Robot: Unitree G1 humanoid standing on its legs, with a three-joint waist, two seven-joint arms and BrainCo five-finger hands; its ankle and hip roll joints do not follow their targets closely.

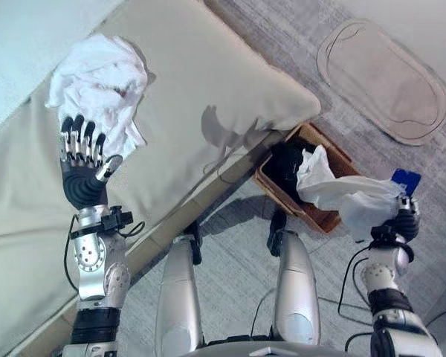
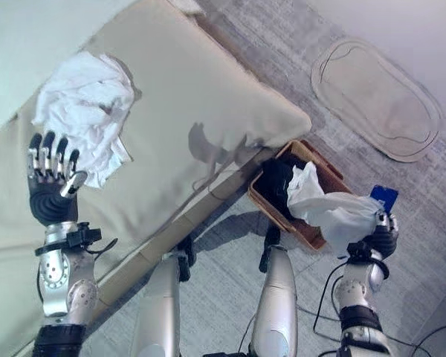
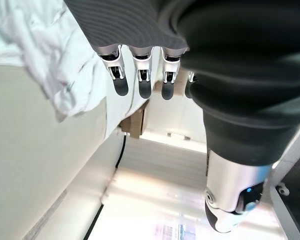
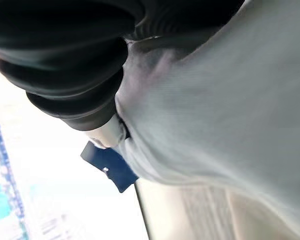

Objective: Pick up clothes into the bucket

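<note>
A crumpled white cloth (image 1: 100,82) lies on the beige bed cushion (image 1: 208,82). My left hand (image 1: 82,152) is held up just in front of it, fingers straight and apart, holding nothing; the left wrist view shows its fingertips (image 3: 140,82) beside the cloth (image 3: 45,55). At the lower right, my right hand (image 1: 405,222) is shut on a white garment (image 1: 342,195) with a blue tag (image 1: 406,179). That garment hangs over the brown basket (image 1: 331,145) on the floor, which holds dark clothing (image 1: 286,167). In the right wrist view the garment (image 4: 230,100) presses against the hand.
The bed's wooden edge (image 1: 201,204) runs diagonally between the cushion and the grey carpet. An oval mat (image 1: 383,78) lies on the floor at the back right. The basket stands close against the bed's corner.
</note>
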